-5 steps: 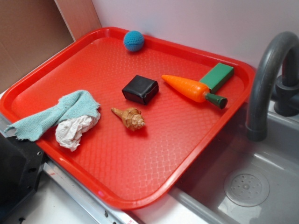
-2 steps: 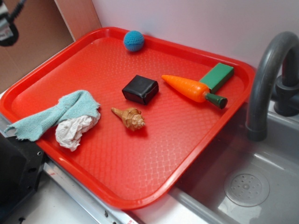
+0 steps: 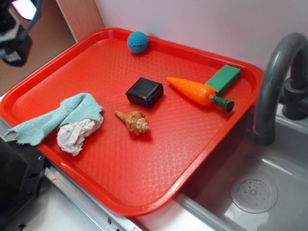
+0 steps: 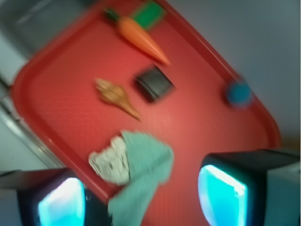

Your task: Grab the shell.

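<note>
1. Shell point(image 3: 133, 121): small tan-brown spiral conch, ridged body, wide whorled end tapering to a thin point.
2. Pose: lies flat on its side on the red tray point(image 3: 159, 159), untouched; nothing holds it.
3. Orientation in the exterior view: pointed tip aims upper left, bulbous end lower right.
4. Location: near the tray's middle, just in front of the black block point(image 3: 144, 91), apart from it; right of the white paper wad point(image 3: 76, 134), not touching.
5. Wrist view: shell point(image 4: 115, 96) blurred, lies between the black block point(image 4: 154, 83) and the tray edge, tip pointing toward the teal cloth point(image 4: 146, 174).
</note>
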Robot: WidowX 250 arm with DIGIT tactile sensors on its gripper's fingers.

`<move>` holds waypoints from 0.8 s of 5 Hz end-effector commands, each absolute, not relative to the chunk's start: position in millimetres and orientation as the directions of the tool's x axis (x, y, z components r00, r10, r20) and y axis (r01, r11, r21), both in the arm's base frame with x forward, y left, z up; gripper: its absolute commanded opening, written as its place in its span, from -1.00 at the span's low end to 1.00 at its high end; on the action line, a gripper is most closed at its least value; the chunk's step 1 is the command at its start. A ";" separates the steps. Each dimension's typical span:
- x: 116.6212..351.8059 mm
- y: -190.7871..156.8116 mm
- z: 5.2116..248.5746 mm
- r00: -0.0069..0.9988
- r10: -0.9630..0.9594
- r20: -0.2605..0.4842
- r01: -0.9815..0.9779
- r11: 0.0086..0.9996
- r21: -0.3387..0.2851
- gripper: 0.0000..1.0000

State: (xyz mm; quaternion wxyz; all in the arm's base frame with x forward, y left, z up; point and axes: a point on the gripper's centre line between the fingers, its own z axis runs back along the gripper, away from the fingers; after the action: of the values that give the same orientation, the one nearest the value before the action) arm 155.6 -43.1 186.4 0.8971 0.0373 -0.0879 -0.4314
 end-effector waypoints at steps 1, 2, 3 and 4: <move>186.4 -66.3 156.9 0.260 -0.952 0.162 0.955 0.278 0.101 1.00; 195.6 -79.9 138.1 0.133 -0.982 0.133 0.986 0.144 0.083 1.00; 199.7 -93.9 116.7 0.061 -0.984 0.169 0.997 0.068 0.033 1.00; 204.8 -103.8 90.1 0.060 -0.992 0.109 0.998 0.061 0.005 1.00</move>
State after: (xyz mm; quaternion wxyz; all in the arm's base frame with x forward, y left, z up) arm 209.8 -98.4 80.8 0.7288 -0.0423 -0.0233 -0.6830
